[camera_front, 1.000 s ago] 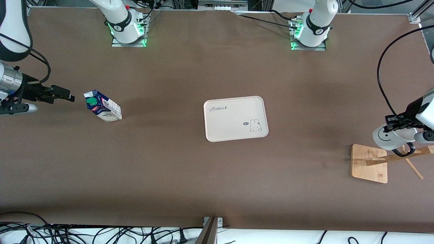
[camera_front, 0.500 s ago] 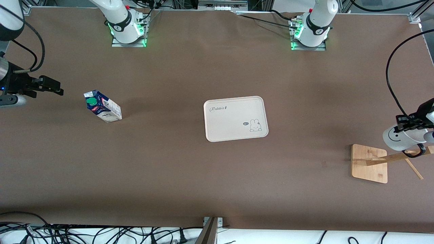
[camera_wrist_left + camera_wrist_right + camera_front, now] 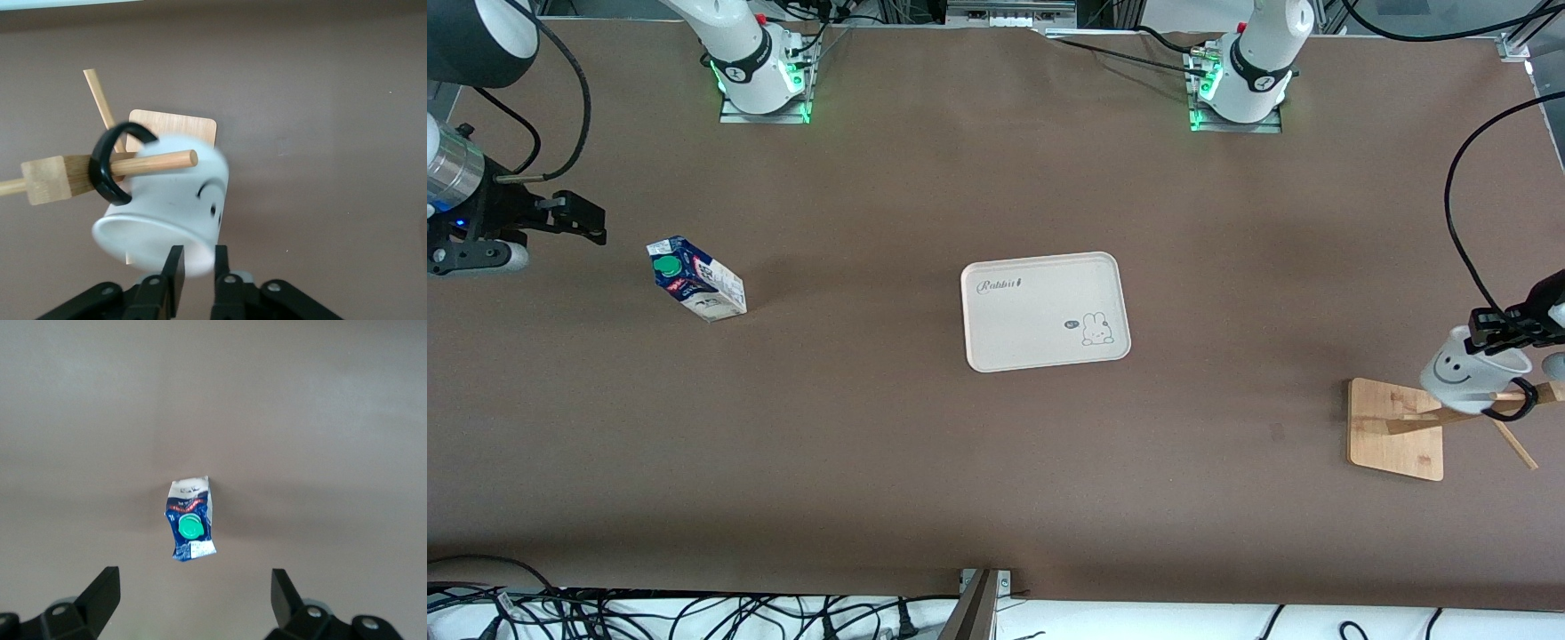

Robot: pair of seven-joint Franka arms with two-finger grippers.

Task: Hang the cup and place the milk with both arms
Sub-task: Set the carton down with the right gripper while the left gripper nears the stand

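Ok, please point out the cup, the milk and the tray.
cup [image 3: 175, 210], left wrist view, on its white side.
milk [image 3: 667, 264], front view, on its green cap.
tray [image 3: 1040, 311], front view, on its bare middle.

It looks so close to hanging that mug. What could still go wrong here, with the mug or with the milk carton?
1. The cup hangs tilted with its handle threaded on the wooden peg, while the left gripper is releasing its rim; letting go could make it swing or slip off the peg's tip.
2. The right gripper is open and away from the milk; a crooked approach might topple the carton.
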